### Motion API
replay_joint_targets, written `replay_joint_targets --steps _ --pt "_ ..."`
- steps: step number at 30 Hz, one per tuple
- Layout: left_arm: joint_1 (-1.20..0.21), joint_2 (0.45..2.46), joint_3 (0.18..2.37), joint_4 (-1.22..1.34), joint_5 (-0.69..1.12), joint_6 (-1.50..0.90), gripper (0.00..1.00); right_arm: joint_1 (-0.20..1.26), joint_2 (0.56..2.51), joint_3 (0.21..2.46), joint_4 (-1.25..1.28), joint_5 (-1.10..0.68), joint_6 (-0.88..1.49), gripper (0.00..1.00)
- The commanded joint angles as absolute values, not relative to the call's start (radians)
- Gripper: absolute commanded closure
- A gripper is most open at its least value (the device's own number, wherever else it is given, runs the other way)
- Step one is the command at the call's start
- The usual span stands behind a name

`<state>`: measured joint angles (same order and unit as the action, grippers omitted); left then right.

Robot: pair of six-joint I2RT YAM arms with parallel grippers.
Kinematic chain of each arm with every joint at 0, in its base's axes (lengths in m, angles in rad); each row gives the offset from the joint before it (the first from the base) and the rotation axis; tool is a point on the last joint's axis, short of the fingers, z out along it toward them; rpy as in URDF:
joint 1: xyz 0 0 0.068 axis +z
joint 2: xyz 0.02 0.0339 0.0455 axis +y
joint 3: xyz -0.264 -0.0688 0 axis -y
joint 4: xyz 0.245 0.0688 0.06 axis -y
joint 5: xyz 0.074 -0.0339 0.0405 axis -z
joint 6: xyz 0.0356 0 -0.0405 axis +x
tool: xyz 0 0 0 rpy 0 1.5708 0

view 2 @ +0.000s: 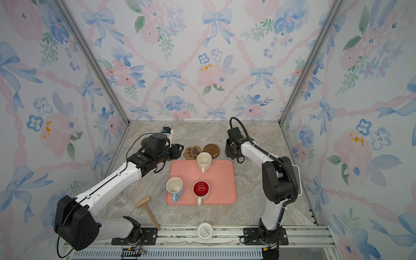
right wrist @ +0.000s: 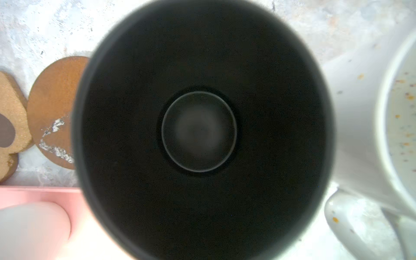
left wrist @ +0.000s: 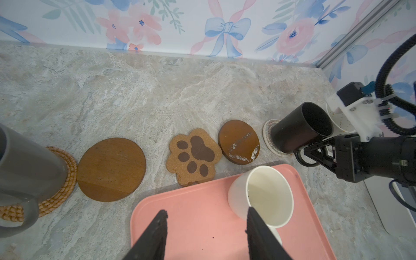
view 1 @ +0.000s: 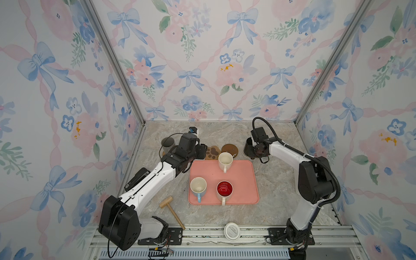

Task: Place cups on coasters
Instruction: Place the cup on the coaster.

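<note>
At the lower centre in both top views a white printed lid [view 1: 231, 231] is lying on the front rail [view 1: 202, 234], a wooden mallet [view 1: 171, 210] lying to its left. Above them the pink tray [view 1: 245, 175] is carrying three upright mugs: the light blue mug [view 1: 198, 188] and the red-lined mug [view 1: 224, 191] side by side, the cream-white mug [view 1: 225, 161] at the far edge. In the left wrist view the left gripper [left wrist: 207, 212] is hanging over the tray, fingers [left wrist: 157, 234] standing moderately apart and gripping nothing.

Only that view is showing the whole coaster row. The grey mug [left wrist: 27, 162] is sitting on the rattan coaster [left wrist: 65, 177] at far left. Next come a bare wooden round [left wrist: 111, 168], which the left arm [view 1: 157, 175] is largely covering in the top views, the paw coaster [left wrist: 194, 155], a scuffed wooden round [left wrist: 238, 141] and the cream woven coaster [left wrist: 267, 131]. The right gripper [left wrist: 311, 149] is pinching the handle of the black mug [left wrist: 297, 128], which is tilting over that last coaster. The right wrist view is looking straight into the black mug, the speckled mug [right wrist: 400, 108] standing just beside it.
</note>
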<state>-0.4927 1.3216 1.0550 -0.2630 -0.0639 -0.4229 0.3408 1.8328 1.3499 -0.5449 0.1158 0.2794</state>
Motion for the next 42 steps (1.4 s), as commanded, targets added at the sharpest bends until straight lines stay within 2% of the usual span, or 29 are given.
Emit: replay_joint_targets --steps 1,35,42 --pt "-0.500 1.332 1.074 -0.277 -0.081 -0.419 0.47 0.331 1.824 1.381 -0.475 0.141 0.258 1.00" --pt "-0.516 1.338 1.077 -0.276 -0.087 -0.411 0.46 0.319 1.864 1.373 -0.475 0.132 0.264 1.00" --pt "-0.517 1.337 1.074 -0.278 -0.092 -0.402 0.46 0.319 1.848 1.359 -0.484 0.131 0.266 0.72"
